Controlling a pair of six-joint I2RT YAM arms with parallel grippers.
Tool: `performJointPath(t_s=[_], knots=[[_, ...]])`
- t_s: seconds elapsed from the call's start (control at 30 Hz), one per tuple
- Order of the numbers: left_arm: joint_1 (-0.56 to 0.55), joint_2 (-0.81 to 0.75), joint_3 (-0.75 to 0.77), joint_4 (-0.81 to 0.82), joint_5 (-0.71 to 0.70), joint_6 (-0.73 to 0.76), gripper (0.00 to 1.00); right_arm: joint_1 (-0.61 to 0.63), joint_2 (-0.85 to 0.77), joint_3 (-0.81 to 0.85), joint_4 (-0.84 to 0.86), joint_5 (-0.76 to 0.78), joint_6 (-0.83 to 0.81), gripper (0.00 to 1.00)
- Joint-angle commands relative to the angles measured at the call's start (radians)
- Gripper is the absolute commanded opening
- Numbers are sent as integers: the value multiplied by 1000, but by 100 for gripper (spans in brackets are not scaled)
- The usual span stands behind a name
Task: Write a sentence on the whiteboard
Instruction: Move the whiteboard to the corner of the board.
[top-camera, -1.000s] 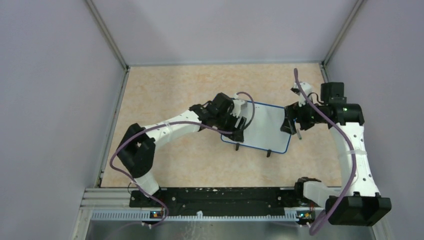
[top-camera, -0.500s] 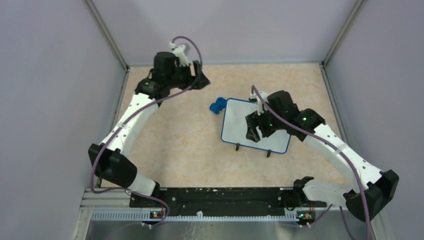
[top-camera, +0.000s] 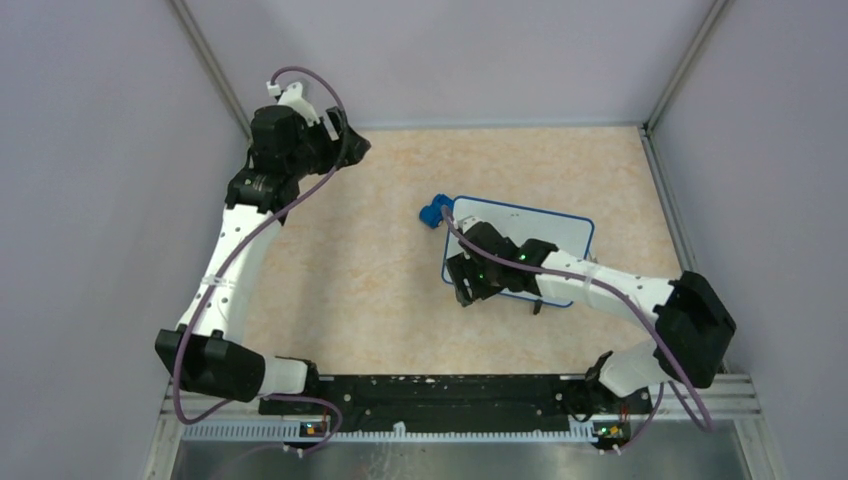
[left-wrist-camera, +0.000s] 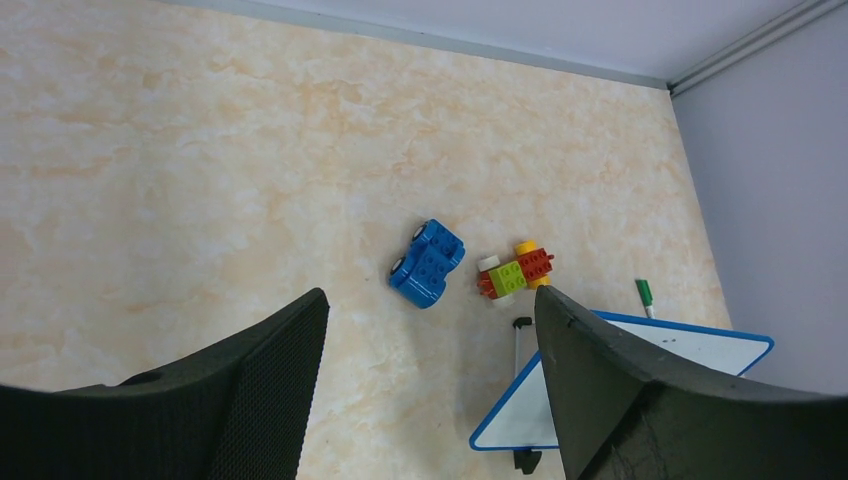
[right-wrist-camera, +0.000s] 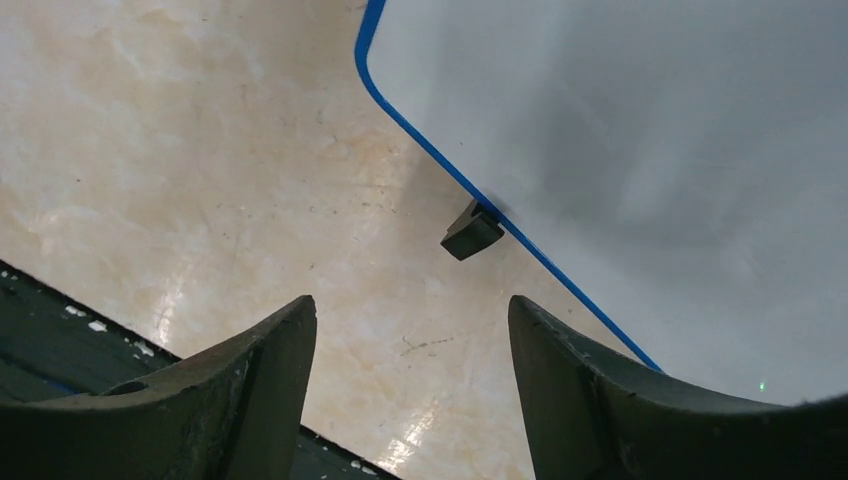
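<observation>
The flat white whiteboard with a blue rim (top-camera: 560, 238) sits on the beige marbled tabletop (top-camera: 380, 290), its near-left corner under the right gripper (top-camera: 465, 287), whose jaws are spread and empty. The left gripper (top-camera: 352, 148), raised well apart at the far left, is likewise spread on nothing. The board looks stiff, light and slick-faced, so the thin rim beside its small black foot (right-wrist-camera: 472, 230) seems the surest hold.
</observation>
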Motion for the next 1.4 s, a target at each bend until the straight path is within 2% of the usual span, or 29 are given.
performJointPath(t_s=[0.0, 0.27, 0.47, 0.63, 0.9, 1.0, 1.23, 1.37], knots=[[12, -49, -15, 51, -18, -17, 80, 7, 48, -28, 65, 28, 90, 69], [16, -50, -1, 58, 9, -33, 83, 6, 154, 5, 59, 61, 144, 67], [16, -35, 6, 66, 23, -43, 84, 6, 214, 25, 57, 79, 162, 57], [16, -30, 2, 66, 27, -44, 84, 6, 223, 36, 58, 131, 162, 53], [16, -27, 4, 63, 35, -46, 85, -24, 286, 78, 45, 161, 164, 51], [16, -30, 1, 63, 44, -43, 84, -39, 291, 93, 44, 156, 157, 41], [16, -31, -6, 64, 49, -41, 84, -42, 258, 43, 79, 157, 119, 30], [16, -32, -8, 64, 50, -38, 84, -42, 234, 24, 101, 107, 77, 14]])
